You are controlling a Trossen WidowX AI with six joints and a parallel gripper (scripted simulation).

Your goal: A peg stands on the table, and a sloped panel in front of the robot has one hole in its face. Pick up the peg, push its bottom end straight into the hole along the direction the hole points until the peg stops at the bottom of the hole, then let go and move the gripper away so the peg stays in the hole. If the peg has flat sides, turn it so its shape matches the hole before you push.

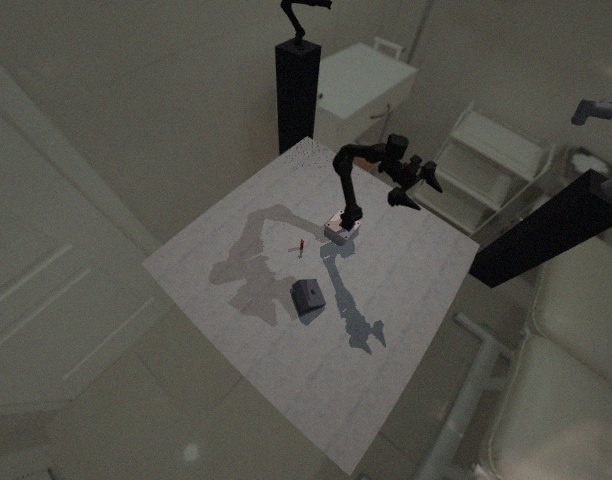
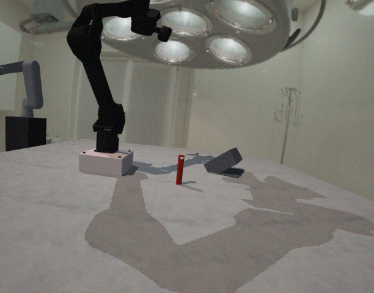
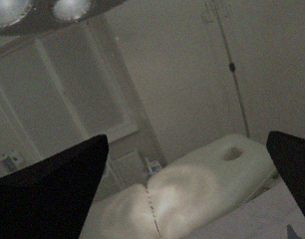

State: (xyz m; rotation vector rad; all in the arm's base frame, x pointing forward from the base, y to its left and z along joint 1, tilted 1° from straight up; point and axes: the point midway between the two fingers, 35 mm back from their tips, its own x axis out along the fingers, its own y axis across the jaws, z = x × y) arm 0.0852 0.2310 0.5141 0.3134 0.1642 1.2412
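Red peg [image 2: 179,169] is seen upright on the surface [image 2: 54,204], near the front. It looks light, stiff and smooth, so it should be held around its middle. Just beyond it, the panel [image 2: 223,161] is tilted up. Farther up, the jaws [image 1: 416,192] are spread wide, and nothing is held.

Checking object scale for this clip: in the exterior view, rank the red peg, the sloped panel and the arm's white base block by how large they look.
1. White base block, largest.
2. Sloped panel, smaller, but it lies farther from the camera, so its true rank against the block is unsure.
3. Red peg, slimmest and plainly smallest, standing upright between them.
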